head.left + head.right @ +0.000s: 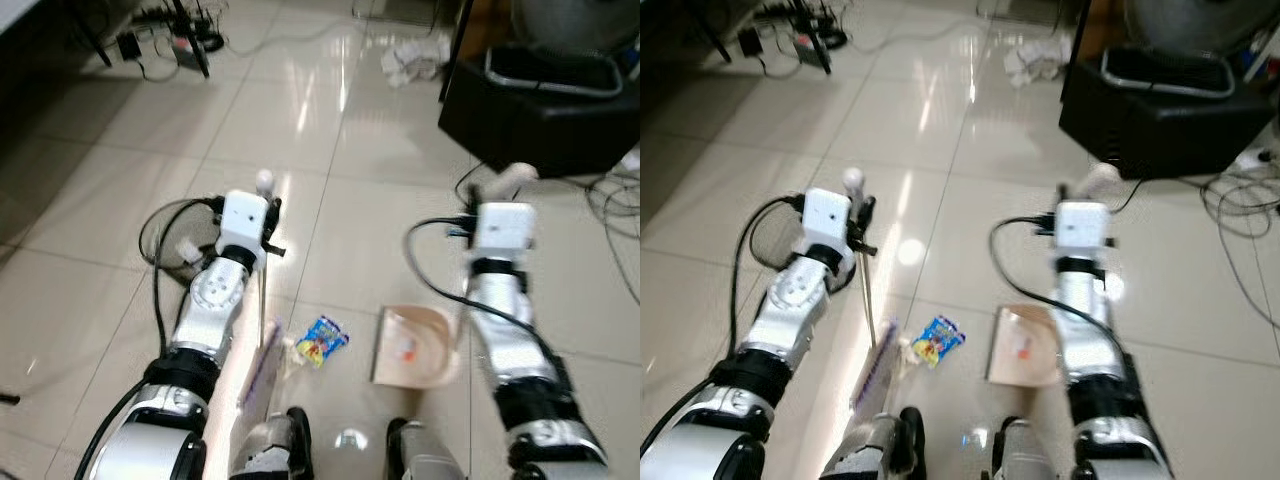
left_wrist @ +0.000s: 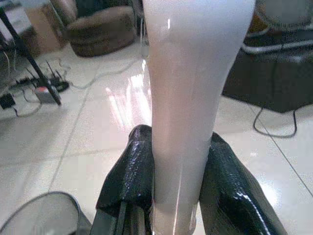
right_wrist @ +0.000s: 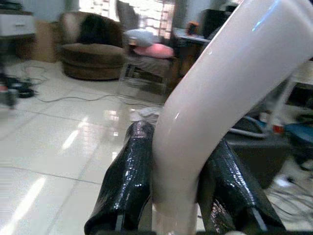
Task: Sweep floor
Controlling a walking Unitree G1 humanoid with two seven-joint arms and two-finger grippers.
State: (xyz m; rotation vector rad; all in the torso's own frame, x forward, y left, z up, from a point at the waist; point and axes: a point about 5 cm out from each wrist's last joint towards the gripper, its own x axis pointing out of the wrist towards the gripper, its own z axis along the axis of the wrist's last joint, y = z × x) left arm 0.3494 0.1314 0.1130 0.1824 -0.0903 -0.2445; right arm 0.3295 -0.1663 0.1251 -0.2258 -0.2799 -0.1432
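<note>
presently, on glossy cream floor tiles (image 1: 120, 290):
left gripper (image 2: 181, 196): ribbed black fingers clamped on smooth pale broom handle (image 2: 195, 98)
right gripper (image 3: 176, 196): clamped on curved dustpan handle (image 3: 210, 112)
dustpan (image 1: 415, 347): beige tray, near feet
wrapper (image 1: 322, 340): crinkled blue, between bristles (image 1: 265, 358) and dustpan

Upright pale broom (image 1: 262, 330), tan dustpan (image 1: 415, 347) alongside, perhaps holding crumbs

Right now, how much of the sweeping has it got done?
Something small already lies in the dustpan. In hand: the left pincer grips the broom, and the right pincer grips the dustpan handle. Left: the colourful wrapper between broom and pan.
</note>
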